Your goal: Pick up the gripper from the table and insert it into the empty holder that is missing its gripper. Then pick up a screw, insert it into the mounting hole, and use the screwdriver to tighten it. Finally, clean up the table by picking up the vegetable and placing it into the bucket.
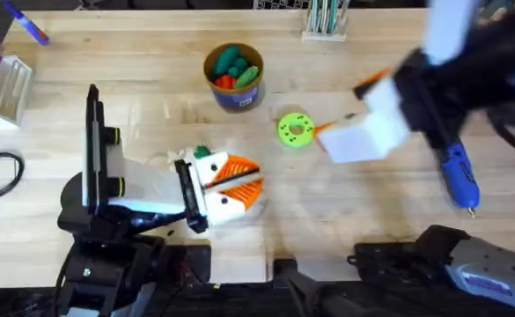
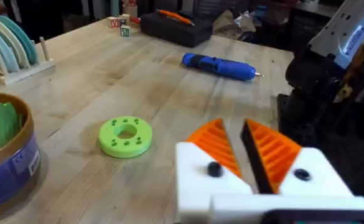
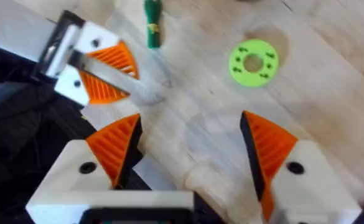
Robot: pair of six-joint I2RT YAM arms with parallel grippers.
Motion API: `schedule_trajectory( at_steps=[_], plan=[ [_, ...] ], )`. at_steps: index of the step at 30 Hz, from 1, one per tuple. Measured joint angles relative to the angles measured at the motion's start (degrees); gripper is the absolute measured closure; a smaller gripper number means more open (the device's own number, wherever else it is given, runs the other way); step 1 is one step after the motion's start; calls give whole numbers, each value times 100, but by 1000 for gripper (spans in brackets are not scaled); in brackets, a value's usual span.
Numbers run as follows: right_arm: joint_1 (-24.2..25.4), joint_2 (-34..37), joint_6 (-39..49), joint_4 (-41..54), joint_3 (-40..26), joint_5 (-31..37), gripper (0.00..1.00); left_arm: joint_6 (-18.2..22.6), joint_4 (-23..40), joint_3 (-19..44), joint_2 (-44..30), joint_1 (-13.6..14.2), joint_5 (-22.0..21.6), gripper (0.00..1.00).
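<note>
From overhead, the left gripper [image 1: 238, 183] lies low over the table at the middle, its 2 orange pads nearly together with only a thin gap between them and nothing gripped. The small green vegetable [image 1: 202, 152] lies just beside it, on the far side. The green disc [image 1: 295, 129] sits to the right, and the bucket [image 1: 233, 77] stands beyond, with plump toy vegetables inside. The right gripper [image 1: 349, 132] hangs raised and blurred just right of the disc; the blue screwdriver [image 1: 459, 177] lies on the table further right. In the left wrist view, the pads [image 2: 216, 146] stand close together, the disc [image 2: 125, 135] lies near, the bucket [image 2: 7, 165] stands off to one side, and the screwdriver [image 2: 219, 66] rests well apart. In the right wrist view, the right gripper [image 3: 191, 146] is spread wide with nothing between its pads; the vegetable [image 3: 152, 23] lies beyond it, next to the left gripper [image 3: 104, 73], and the disc [image 3: 254, 63] lies apart from both.
</note>
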State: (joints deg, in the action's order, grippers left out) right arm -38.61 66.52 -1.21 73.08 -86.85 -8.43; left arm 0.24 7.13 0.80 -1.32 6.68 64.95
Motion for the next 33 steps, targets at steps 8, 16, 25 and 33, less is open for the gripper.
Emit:
schedule_trajectory(
  at_steps=[8, 16, 25, 33],
  plan=[
    [1645, -2120, -303, 55, 1774, 500, 23, 21, -2, 0, 0, 0, -2, 995],
    [3694, -2086, -336, -290, 2830, 1022, 10, 21, -2, 0, 0, 0, -2, 996],
    [5513, -478, 349, -1265, 2892, 1776, 10, 21, -2, 0, 0, 0, -2, 996],
    [6125, 1041, 1796, -1499, 2892, 1961, 11, 21, -2, 0, 0, 0, -2, 996]
  ],
)
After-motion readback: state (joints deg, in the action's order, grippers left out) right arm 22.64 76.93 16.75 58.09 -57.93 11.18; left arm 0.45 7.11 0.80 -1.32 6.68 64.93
